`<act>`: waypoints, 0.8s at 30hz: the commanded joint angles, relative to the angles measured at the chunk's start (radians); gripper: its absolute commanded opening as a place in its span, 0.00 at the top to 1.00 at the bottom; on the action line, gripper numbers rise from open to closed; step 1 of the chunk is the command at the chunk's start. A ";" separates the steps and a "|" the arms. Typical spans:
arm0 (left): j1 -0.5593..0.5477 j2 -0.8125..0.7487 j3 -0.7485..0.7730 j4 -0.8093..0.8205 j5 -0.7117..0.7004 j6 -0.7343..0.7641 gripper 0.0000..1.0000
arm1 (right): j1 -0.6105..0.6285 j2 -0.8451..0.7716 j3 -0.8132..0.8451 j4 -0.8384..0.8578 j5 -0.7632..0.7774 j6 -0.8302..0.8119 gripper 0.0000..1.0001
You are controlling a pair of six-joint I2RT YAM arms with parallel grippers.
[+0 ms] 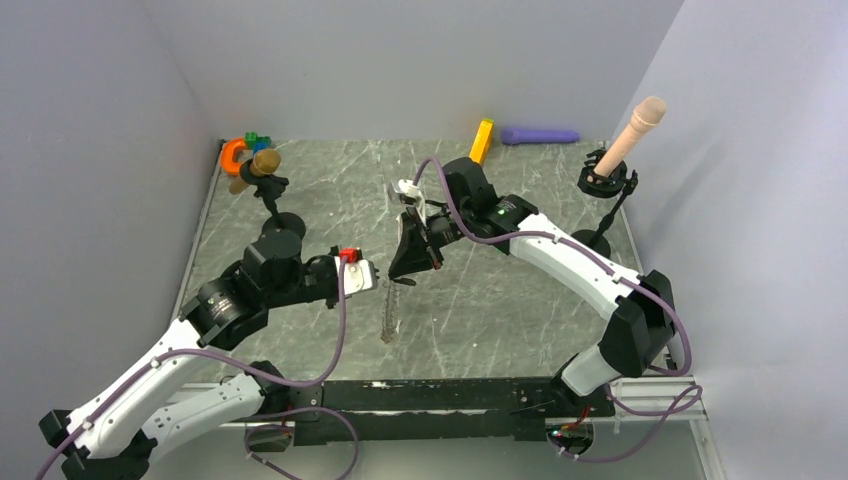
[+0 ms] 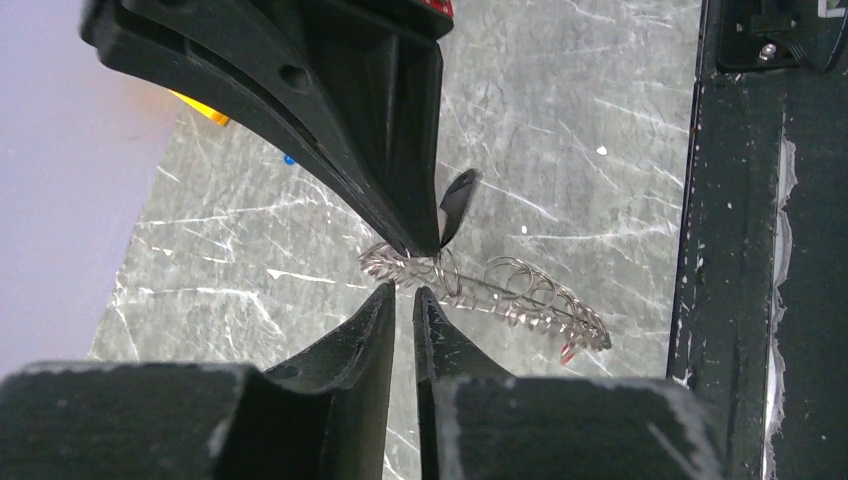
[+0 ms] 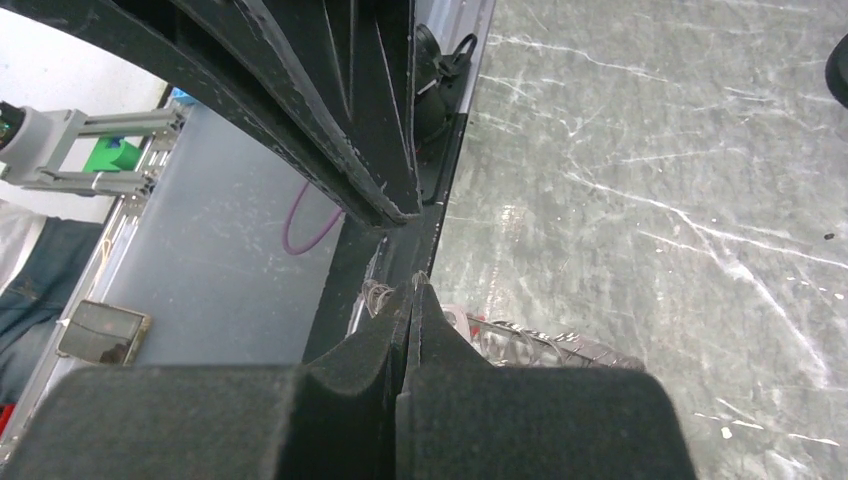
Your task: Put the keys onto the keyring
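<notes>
Found keyring (image 2: 520,295) near worktop's (image 1: 520,310) middle, one end pinched in right gripper's (image 3: 410,292) pressed-together fingers. Saw left gripper (image 2: 403,297) just beside, fingers slightly parted. Judged firm right pinch, no tugging, best.

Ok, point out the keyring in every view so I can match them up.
Top external: keyring at centre, a thin strand just below the right gripper in the picture.
Left wrist: keyring centre-right, a silvery coil just past the jaws.
Right wrist: keyring low centre, right of the shut jaws.
Shared landmark: the grey marbled table, behind it in all three.
</notes>
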 commanded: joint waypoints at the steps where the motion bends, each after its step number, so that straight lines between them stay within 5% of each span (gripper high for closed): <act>1: -0.001 -0.012 -0.009 0.063 0.000 -0.031 0.81 | -0.005 -0.031 -0.004 0.057 -0.040 0.028 1.00; 11: 0.022 -0.084 -0.132 0.152 0.012 -0.066 0.68 | -0.019 -0.043 -0.011 0.070 -0.053 0.040 1.00; 24: 0.081 -0.291 -0.537 0.672 0.040 -0.236 0.70 | -0.037 -0.065 -0.036 0.124 -0.088 0.079 1.00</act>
